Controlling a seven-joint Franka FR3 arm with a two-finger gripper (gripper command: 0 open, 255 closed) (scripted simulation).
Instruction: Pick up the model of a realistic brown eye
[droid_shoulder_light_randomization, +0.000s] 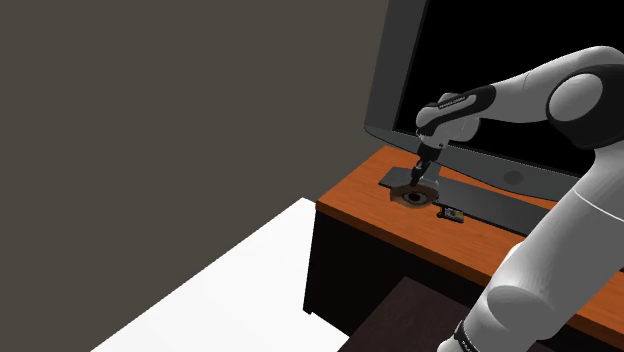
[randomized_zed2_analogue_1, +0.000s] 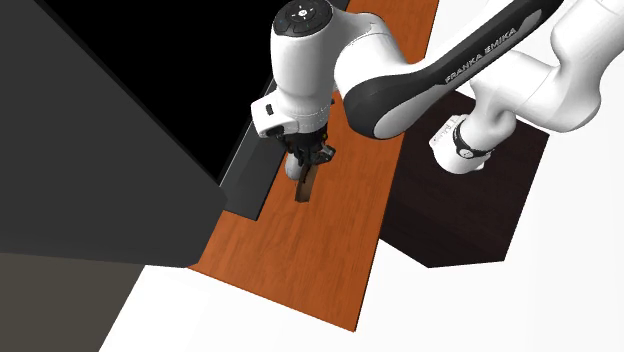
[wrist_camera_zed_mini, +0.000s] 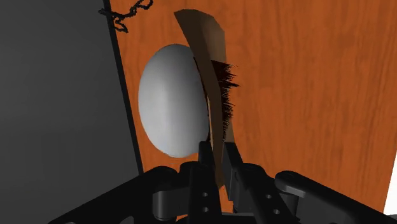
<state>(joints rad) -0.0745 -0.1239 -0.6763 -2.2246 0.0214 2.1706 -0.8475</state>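
Adjoining grey slab (wrist_camera_zed_mini: 63, 114): eye model (wrist_camera_zed_mini: 173, 102), white ball with thin brown lashed lid, over the orange worktop (wrist_camera_zed_mini: 305, 95), lift unclear. Judged light, rigid, smooth; ball would slip, lid suits pinching; claw (wrist_camera_zed_mini: 219, 167) narrow, clamped on lid edge

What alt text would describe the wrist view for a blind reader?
A black gripper pinches the brown, lashed eyelid of an eye model, its pale grey-white ball bulging to one side. Behind lies an orange-brown wooden desk top beside a dark grey slab.
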